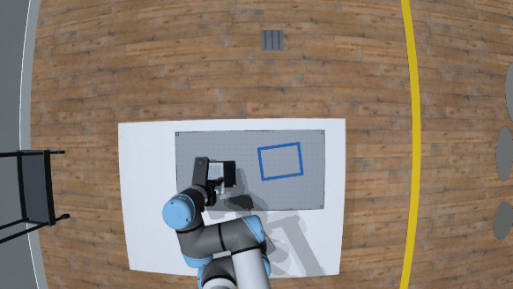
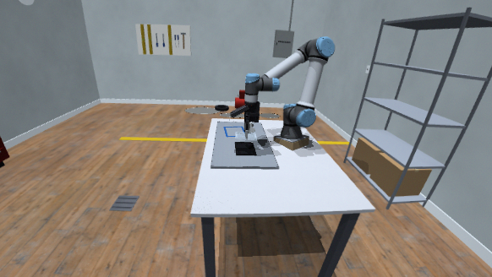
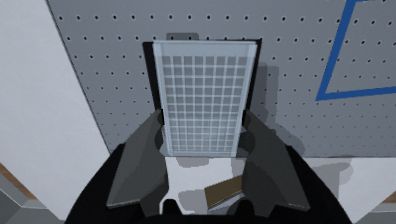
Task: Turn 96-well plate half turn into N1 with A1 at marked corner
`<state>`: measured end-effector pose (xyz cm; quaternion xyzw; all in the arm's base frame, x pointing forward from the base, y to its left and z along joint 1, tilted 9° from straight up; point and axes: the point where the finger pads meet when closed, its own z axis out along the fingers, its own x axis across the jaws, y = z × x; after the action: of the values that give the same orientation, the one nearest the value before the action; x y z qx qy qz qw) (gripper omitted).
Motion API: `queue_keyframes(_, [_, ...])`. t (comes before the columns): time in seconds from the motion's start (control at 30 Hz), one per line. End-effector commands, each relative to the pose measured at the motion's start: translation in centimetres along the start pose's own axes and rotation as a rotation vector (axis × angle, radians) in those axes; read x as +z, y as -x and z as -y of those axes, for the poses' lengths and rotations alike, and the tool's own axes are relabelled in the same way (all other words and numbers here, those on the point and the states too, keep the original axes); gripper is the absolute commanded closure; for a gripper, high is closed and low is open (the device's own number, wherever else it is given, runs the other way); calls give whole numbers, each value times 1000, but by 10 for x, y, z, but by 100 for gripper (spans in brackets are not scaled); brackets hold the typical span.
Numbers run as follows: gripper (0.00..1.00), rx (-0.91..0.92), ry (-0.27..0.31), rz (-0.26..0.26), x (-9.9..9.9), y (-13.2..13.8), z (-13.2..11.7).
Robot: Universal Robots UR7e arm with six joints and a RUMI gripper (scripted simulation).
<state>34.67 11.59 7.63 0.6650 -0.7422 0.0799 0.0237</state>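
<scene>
- One arm [image 1: 249, 264] [image 2: 312, 82] comes in from 6 o'clock in the top view; outside, its elbow is bent high and its wrist turned so the pincer [image 1: 218, 182] [image 2: 248, 133] [image 3: 202, 109] points down.
- The pincer's two fingers are clamped on the plate's opposite long sides, at 9 and 3 o'clock in the wrist view.
- One plate [image 1: 215, 171] [image 2: 244, 136] [image 3: 205, 100], pale and see-through, is held over the nest [image 1: 230, 174] [image 2: 245, 149] [image 3: 154, 75], not seated in it. Which corner is cut off, I cannot tell.
- One nest, black, shows past the plate at 3 o'clock from above, and as thin strips at 9 and 3 o'clock in the wrist view.
- One blue outline [image 1: 282, 177] [image 2: 226, 132] [image 3: 334, 55] lies apart from the nest, between 2 and 3 o'clock of it from above.
- One grey board [image 1: 247, 138] [image 2: 228, 158] [image 3: 110, 30] carries nest and outline, on one white worktop [image 1: 145, 198] [image 2: 275, 190] [image 3: 30, 80].
- Outside, one rack [image 2: 429, 105] stands towards 3 o'clock, two cardboard boxes [image 2: 399, 175] low in it.
</scene>
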Motion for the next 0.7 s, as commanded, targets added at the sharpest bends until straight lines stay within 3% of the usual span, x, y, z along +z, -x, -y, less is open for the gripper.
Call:
queue_keyframes(0.0, [100, -136, -1, 4, 0, 0, 0])
queue_keyframes(0.67, [100, -736, -2, 4, 0, 0, 1])
